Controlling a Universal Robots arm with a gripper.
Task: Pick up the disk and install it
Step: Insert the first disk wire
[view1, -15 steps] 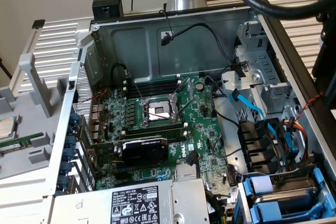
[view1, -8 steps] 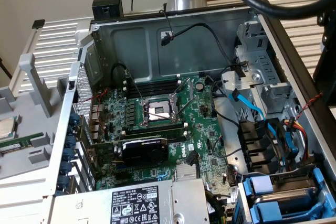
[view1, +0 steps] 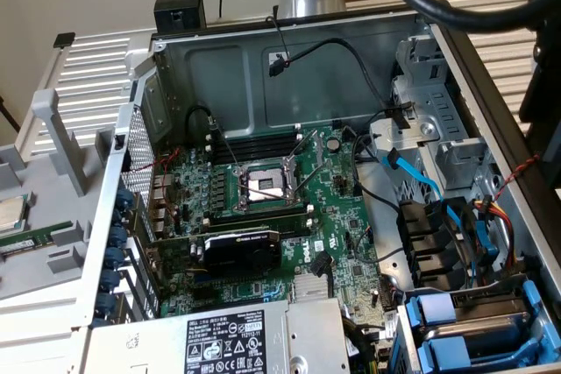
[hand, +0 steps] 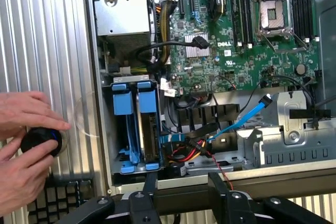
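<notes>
Pincer stands apart and empty, just outside the computer case; the disk sits slotted inside, near it; ribbed metal worktop alongside.

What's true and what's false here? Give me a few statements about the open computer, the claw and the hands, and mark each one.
1. The claw grips a drive. False: it is open, with nothing between its fingers.
2. A person's hands hold a black round thing outside the case. True.
3. A cooler covers the processor socket. False: the socket is bare.
4. Two blue-railed trays sit side by side inside the case. True.
</notes>
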